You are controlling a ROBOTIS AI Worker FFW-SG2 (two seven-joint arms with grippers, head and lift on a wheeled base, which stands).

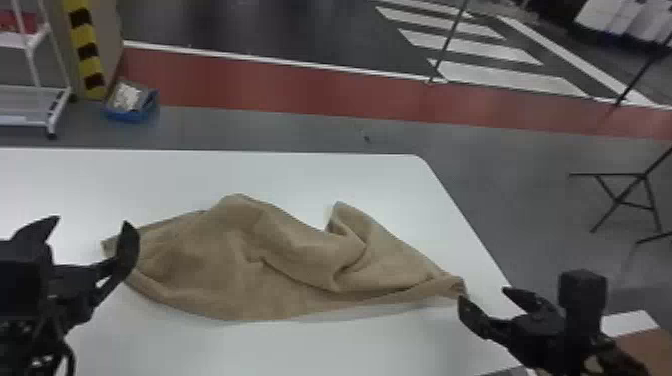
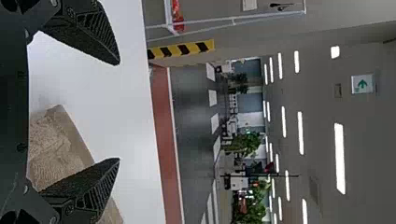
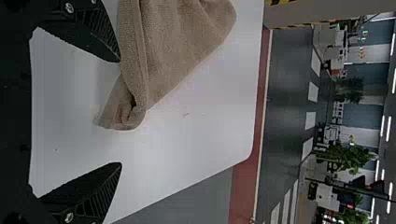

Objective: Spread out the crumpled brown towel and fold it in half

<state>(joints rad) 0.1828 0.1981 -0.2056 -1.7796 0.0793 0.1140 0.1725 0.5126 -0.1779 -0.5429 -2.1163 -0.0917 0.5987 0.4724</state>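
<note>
- Orientation: clock directions are read in the head view, with 12 pointing away from the robot.
- The brown towel (image 1: 225,270) lies crumpled on the surface (image 1: 300,175), between the two end effectors; its long axis runs roughly from 9 o'clock to just past 3.
- The left end effector (image 1: 91,221) is wide open and holds nothing. The towel's bulk extends from it toward 3 to 4 o'clock. One finger overlaps the near end of the cloth in the head view; whether they touch cannot be told.
- The right end effector (image 1: 484,294) is likewise wide open and empty. The gathered corner (image 1: 450,286) lies just beside its fingertips, toward 9 to 10 o'clock.
- A raised fold (image 1: 345,217) stands toward 2 o'clock from the towel's middle, well apart from both end effectors.
- Relation governing the move: each arm has its own end of the long axis, the right being the nearer to the gathered corner. Spreading is the likely step in hand; it probably calls for the right end effector to close in toward 9 to 10 o'clock. A pinch through bunched layers could keep that corner folded.
</note>
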